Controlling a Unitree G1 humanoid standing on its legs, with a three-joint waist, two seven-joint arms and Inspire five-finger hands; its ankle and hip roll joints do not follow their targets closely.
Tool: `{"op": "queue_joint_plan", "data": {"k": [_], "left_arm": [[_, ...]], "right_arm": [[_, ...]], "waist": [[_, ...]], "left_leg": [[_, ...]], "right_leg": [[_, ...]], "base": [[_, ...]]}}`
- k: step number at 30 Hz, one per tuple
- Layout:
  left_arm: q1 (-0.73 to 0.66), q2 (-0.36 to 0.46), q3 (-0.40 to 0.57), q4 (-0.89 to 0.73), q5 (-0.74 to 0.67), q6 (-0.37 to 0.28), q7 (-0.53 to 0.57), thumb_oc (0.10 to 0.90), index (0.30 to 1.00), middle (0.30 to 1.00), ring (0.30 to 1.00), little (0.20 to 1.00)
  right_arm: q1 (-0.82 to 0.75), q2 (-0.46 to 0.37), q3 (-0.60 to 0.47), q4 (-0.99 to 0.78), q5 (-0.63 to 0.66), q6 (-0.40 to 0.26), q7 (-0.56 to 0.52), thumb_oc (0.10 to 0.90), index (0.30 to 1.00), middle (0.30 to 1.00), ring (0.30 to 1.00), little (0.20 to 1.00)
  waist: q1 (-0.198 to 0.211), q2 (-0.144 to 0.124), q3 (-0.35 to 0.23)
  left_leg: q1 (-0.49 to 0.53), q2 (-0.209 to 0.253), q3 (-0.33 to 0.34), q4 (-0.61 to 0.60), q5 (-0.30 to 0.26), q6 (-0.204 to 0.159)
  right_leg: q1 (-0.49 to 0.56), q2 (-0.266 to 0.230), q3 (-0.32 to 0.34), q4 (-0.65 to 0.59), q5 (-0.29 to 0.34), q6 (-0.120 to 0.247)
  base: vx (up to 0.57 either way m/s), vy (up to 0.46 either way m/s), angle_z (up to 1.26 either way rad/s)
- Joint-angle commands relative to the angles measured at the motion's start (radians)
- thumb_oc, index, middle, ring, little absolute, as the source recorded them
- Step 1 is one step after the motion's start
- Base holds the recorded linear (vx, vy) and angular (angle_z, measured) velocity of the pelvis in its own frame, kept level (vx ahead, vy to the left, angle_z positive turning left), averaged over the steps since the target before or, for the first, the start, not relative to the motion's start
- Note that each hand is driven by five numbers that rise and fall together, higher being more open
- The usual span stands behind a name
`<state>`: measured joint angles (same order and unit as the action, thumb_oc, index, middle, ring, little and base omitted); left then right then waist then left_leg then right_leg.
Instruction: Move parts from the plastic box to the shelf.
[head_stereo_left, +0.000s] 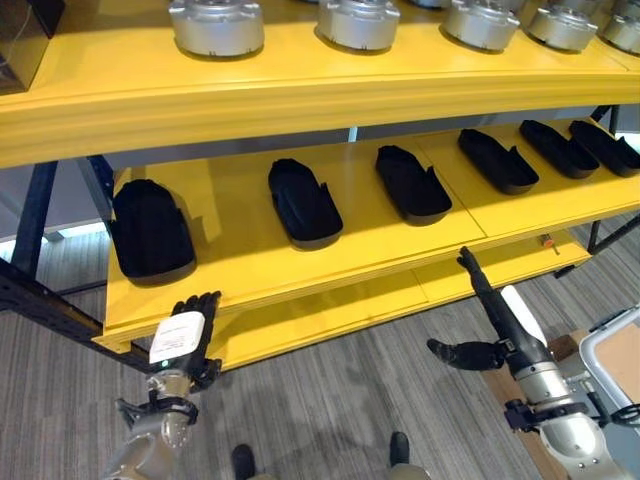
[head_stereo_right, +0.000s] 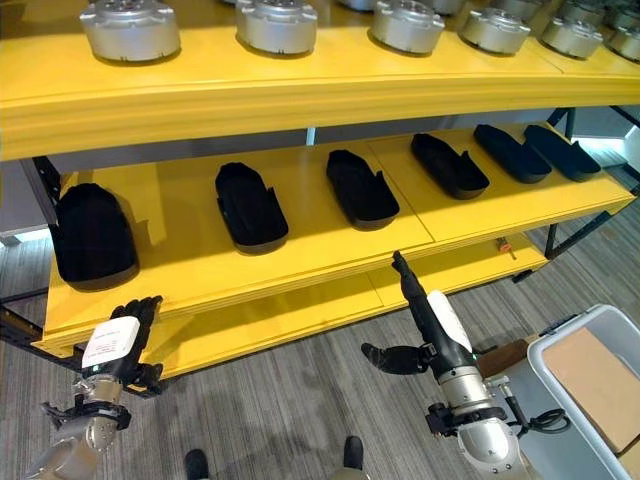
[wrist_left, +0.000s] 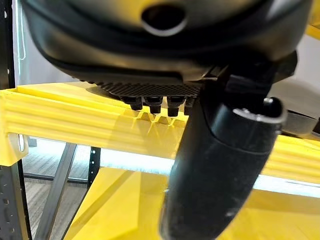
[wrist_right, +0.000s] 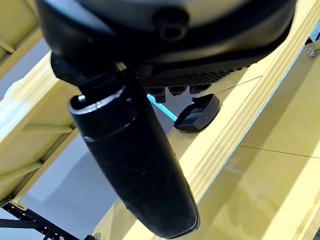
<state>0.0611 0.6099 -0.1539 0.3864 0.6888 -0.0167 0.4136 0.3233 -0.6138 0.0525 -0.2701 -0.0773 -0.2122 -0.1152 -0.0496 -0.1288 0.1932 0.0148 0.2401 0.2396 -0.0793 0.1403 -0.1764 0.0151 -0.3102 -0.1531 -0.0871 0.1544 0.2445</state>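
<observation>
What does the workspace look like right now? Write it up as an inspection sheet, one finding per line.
Surface: yellow shelf with stacked levels; grey plank floor in front.
Job's things: six black parts lie apart in a row on the middle level; silver round parts stand on the top level; grey plastic box at lower right, brown sheet inside.
Clutter: small orange item on the lower level's edge.
Hands: left hand open, fingers straight at the middle level's front edge, empty; right hand open, fingers pointing up towards the shelf, empty.
Cables: dark cable curled beside the right arm, near the grey box.
Surroundings: dark shelf frame at left.
</observation>
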Motion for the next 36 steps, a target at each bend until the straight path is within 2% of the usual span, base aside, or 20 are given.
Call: {"op": "queue_joint_plan", "data": {"k": [1, 8, 15, 36], "left_arm": [[-0.137, 0.044, 0.072, 0.029, -0.024, 0.015, 0.060, 0.900, 1.000, 1.000, 1.000, 1.000], [-0.183, 0.034, 0.053, 0.143, -0.048, 0.033, 0.074, 0.900, 1.000, 1.000, 1.000, 1.000], [-0.287, 0.032, 0.006, 0.347, -0.099, 0.054, 0.098, 0.900, 1.000, 1.000, 1.000, 1.000], [-0.316, 0.025, -0.016, 0.517, -0.153, 0.060, 0.095, 0.900, 1.000, 1.000, 1.000, 1.000]], "right_arm": [[-0.103, -0.010, -0.085, -0.110, 0.000, -0.069, -0.055, 0.900, 1.000, 1.000, 1.000, 1.000], [-0.103, -0.019, -0.075, -0.114, 0.009, -0.072, -0.052, 0.900, 1.000, 1.000, 1.000, 1.000], [-0.115, -0.043, -0.049, -0.117, 0.015, -0.085, -0.062, 0.900, 1.000, 1.000, 1.000, 1.000], [-0.116, -0.077, -0.034, -0.131, 0.027, -0.099, -0.073, 0.900, 1.000, 1.000, 1.000, 1.000]], "waist": [[0.000, -0.024, 0.020], [-0.004, -0.028, 0.020], [-0.012, -0.036, 0.025], [-0.010, -0.033, 0.036]], "left_leg": [[0.040, -0.040, 0.011, -0.004, -0.062, 0.077], [0.039, -0.038, 0.012, -0.004, -0.062, 0.075], [0.040, -0.036, 0.018, -0.002, -0.058, 0.072], [0.040, -0.034, 0.018, 0.006, -0.056, 0.068]], "right_leg": [[0.022, 0.001, -0.013, 0.080, -0.049, -0.028], [0.021, 0.002, -0.015, 0.081, -0.048, -0.028], [0.013, 0.006, -0.007, 0.085, -0.047, -0.027], [0.012, 0.006, -0.010, 0.096, -0.052, -0.031]], "base": [[0.00, 0.000, 0.00], [0.00, 0.000, 0.00], [0.00, 0.000, 0.00], [0.00, 0.000, 0.00]]}}
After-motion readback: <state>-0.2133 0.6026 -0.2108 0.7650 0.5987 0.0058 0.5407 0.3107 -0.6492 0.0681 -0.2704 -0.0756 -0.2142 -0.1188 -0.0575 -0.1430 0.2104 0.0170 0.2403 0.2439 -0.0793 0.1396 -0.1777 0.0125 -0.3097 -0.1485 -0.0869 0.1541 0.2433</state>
